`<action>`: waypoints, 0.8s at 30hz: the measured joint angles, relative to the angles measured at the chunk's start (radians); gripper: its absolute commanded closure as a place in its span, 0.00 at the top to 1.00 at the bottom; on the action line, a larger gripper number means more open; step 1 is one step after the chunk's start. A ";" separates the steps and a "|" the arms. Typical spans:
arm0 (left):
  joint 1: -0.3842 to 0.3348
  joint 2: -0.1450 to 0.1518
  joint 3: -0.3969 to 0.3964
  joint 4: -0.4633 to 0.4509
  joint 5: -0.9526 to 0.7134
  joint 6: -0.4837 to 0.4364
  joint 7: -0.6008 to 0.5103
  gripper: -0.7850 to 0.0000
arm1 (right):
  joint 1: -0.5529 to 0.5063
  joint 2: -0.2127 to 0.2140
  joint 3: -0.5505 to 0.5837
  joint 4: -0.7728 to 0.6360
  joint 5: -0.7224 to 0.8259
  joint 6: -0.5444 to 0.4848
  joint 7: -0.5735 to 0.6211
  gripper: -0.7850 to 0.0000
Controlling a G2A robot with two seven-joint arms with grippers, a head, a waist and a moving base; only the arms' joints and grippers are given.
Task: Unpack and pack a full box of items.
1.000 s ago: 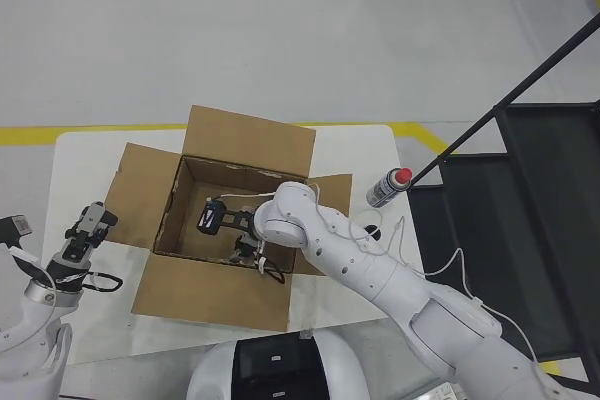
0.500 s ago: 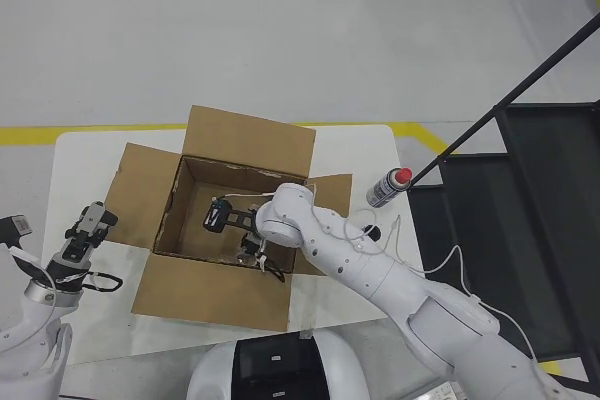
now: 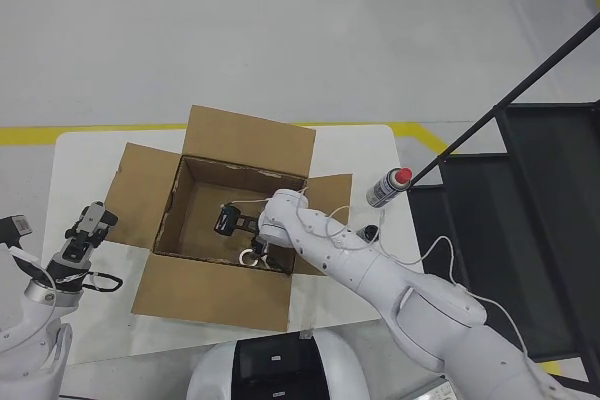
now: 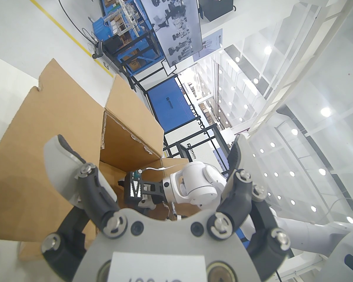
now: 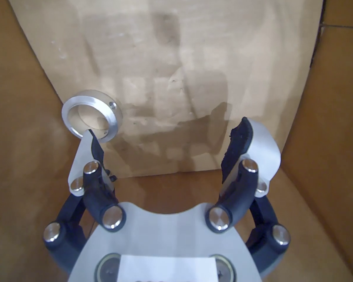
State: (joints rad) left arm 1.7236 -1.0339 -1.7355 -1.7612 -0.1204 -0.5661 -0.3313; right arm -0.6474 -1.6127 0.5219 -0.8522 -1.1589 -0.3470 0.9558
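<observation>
An open cardboard box (image 3: 248, 140) stands on the white table (image 3: 80, 160). My right gripper (image 3: 260, 234) is inside it, open, with nothing between its fingers (image 5: 166, 127). A silver metal ring (image 5: 91, 115) lies flat on the box floor just past one fingertip (image 5: 91, 139), outside the gap; from above, the ring (image 3: 248, 258) sits by the near wall, next to the arm. My left gripper (image 3: 93, 218) is held open and empty (image 4: 145, 148) off the box's left side, facing the box and the right gripper (image 4: 133, 187).
A spray can with a red cap (image 3: 388, 187) lies on the table right of the box. Black metal stairs (image 3: 520, 220) stand beyond the table's right edge. All of the box's flaps are folded outward.
My right gripper has drawn back to the right across the box interior, staying open. The left arm has not moved.
</observation>
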 measured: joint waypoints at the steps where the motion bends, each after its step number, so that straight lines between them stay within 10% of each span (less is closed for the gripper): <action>1: 0.000 0.000 0.000 0.000 0.000 0.000 0.000 1.00 | 0.005 -0.006 -0.005 0.021 -0.001 -0.001 -0.015 1.00; 15: 0.000 0.000 0.000 0.000 0.000 0.000 0.000 1.00 | 0.037 -0.066 -0.037 0.032 -0.018 0.071 -0.019 0.80; 24: 0.000 0.000 0.000 0.000 0.000 0.000 0.000 1.00 | 0.005 -0.041 0.011 -0.102 -0.059 0.101 0.063 1.00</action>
State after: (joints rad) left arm 1.7236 -1.0339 -1.7355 -1.7612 -0.1204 -0.5661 -0.3313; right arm -0.6428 -1.6535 0.5329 -0.9537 -1.2177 -0.2458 1.0185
